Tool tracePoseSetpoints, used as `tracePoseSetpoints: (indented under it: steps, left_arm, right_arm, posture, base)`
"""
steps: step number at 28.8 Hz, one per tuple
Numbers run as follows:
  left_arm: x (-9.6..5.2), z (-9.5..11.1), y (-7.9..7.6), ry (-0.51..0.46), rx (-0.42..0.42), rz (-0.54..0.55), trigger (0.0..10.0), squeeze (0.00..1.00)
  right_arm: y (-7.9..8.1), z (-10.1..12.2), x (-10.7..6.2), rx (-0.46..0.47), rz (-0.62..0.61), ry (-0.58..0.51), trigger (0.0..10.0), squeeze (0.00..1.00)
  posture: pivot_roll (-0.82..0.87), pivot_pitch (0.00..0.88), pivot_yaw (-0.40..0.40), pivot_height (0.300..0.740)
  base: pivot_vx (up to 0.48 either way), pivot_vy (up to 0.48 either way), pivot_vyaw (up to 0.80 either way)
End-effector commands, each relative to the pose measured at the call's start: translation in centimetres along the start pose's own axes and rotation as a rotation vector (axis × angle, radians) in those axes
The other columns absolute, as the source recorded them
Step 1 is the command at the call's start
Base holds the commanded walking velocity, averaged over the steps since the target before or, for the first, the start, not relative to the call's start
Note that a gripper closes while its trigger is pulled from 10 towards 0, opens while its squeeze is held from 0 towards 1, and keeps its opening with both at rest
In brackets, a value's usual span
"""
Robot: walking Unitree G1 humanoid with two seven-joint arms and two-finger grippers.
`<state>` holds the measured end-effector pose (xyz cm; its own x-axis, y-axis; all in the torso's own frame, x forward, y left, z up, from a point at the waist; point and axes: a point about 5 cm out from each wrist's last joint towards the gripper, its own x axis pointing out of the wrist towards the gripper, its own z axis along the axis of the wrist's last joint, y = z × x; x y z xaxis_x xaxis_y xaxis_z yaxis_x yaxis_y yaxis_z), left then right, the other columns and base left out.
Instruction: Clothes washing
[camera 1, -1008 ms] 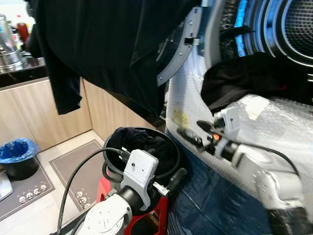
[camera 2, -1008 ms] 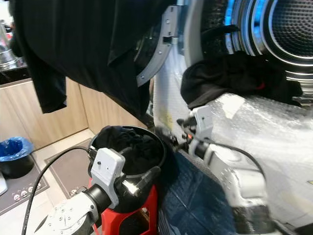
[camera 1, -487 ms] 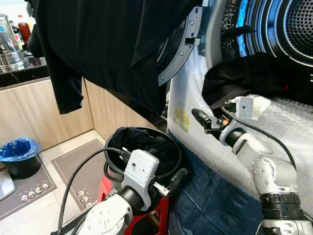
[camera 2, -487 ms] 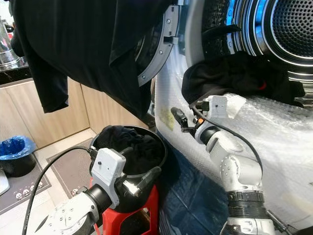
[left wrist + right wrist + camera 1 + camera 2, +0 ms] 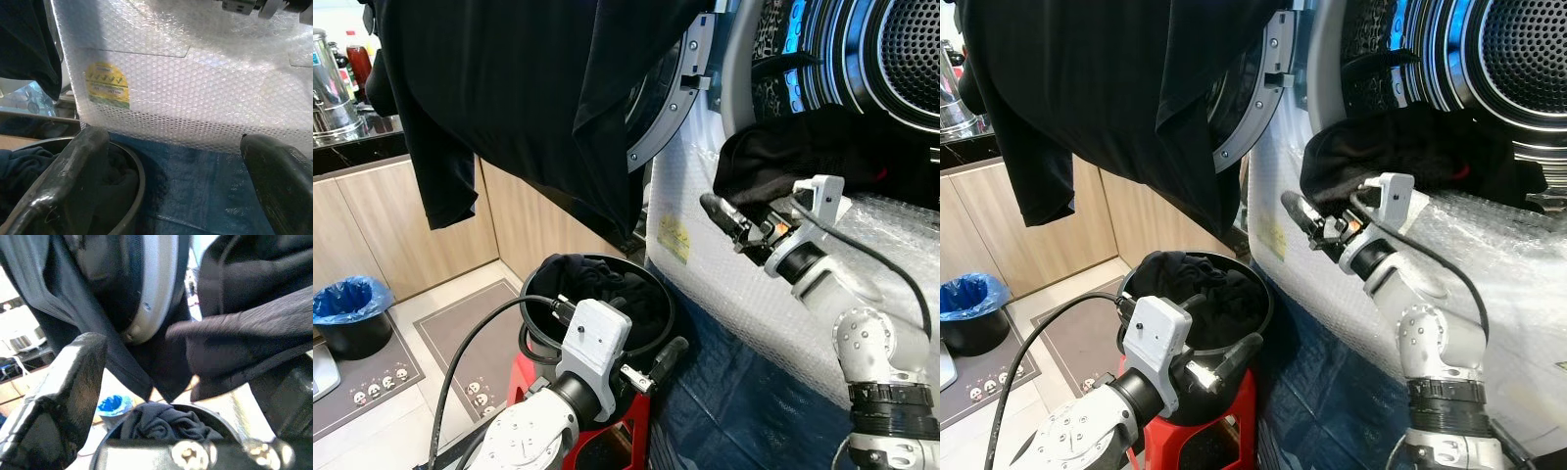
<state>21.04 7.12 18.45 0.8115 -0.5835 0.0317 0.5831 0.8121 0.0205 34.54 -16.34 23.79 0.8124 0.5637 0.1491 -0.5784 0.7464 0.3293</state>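
Note:
A black garment [image 5: 803, 157] hangs out of the washing machine's drum [image 5: 911, 59] over the bubble-wrapped front [image 5: 705, 284]. My right gripper [image 5: 724, 217] is raised just left of that garment, open, its fingers empty. Another large black garment [image 5: 529, 88] is draped over the open door [image 5: 671, 108]. Below it a black bucket [image 5: 658, 294] of dark clothes [image 5: 607, 284] sits on a red stool [image 5: 631, 431]. My left gripper [image 5: 181, 166] is low beside the bucket's rim, open, with nothing held.
A blue sheet [image 5: 734, 411] covers the floor at the foot of the machine. To the left are wooden cabinets, a counter with a metal kettle [image 5: 328, 88], a blue-lined bin [image 5: 350, 304] and a grey mat [image 5: 460, 338].
My right gripper has risen along the bubble-wrapped front up to the black garment at the drum's mouth. The left arm has stayed put.

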Motion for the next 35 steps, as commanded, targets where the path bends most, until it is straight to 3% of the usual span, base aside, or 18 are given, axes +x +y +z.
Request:
tracePoseSetpoints:
  steps: [1, 9, 12, 19, 22, 25, 32, 34, 35]
  left_arm:
    - [0.0, 0.1, 0.0, 0.0, 0.0, -0.002, 10.0, 0.0]
    - [0.1, 0.1, -0.1, -0.001, 0.0, -0.004, 10.0, 0.0]
    - [0.0, 0.1, -0.1, 0.0, 0.002, -0.001, 10.0, 0.0]
    - [0.1, 0.1, -0.1, -0.001, 0.001, 0.003, 10.0, 0.0]
    - [0.0, 0.1, -0.1, 0.0, -0.001, 0.007, 10.0, 0.0]
    - [0.0, 0.1, -0.2, 0.0, -0.002, 0.006, 10.0, 0.0]
    - [0.0, 0.1, -0.2, 0.0, -0.002, 0.009, 10.0, 0.0]
    - [0.0, 0.1, -0.2, -0.001, -0.002, 0.009, 10.0, 0.0]
    - [0.0, 0.1, -0.2, -0.001, -0.002, 0.009, 10.0, 0.0]
  right_arm:
    - [0.5, 1.2, 0.1, -0.018, 0.018, -0.04, 10.0, 0.0]
    - [0.8, 2.1, 2.0, 0.008, -0.064, -0.083, 10.0, 0.0]
    - [-0.4, 3.2, 2.8, 0.018, -0.175, -0.081, 10.0, 0.0]
    - [-1.8, 5.2, 3.1, 0.017, -0.29, -0.105, 10.0, 0.0]
    - [-2.9, 7.5, 3.2, -0.026, -0.397, -0.14, 10.0, 0.0]
    - [-3.3, 8.7, 3.0, -0.005, -0.433, -0.172, 10.0, 0.0]
    - [-6.3, 12.4, 1.2, -0.184, -0.754, -0.16, 10.0, 0.0]
    - [-7.6, 14.2, -0.2, -0.359, -0.972, -0.145, 10.0, 0.0]
    - [-7.6, 14.2, -0.2, -0.359, -0.972, -0.145, 10.0, 0.0]
  posture:
    - [0.04, 0.0, -0.075, 0.74]
    - [0.04, 0.0, -0.072, 0.74]
    - [0.04, 0.0, -0.074, 0.74]
    - [0.05, 0.0, -0.077, 0.74]
    - [0.05, 0.0, -0.078, 0.74]
    - [0.05, 0.0, -0.078, 0.74]
    - [0.04, 0.0, -0.079, 0.74]
    - [0.04, 0.0, -0.081, 0.74]
    - [0.04, 0.0, -0.081, 0.74]
  base:
    - [0.0, 0.0, 0.0]
    - [0.0, 0.0, 0.0]
    - [0.0, 0.0, 0.0]
    - [0.0, 0.0, 0.0]
    - [0.0, 0.0, 0.0]
    - [0.0, 0.0, 0.0]
    - [0.0, 0.0, 0.0]
    - [0.0, 0.0, 0.0]
    - [0.0, 0.0, 0.0]
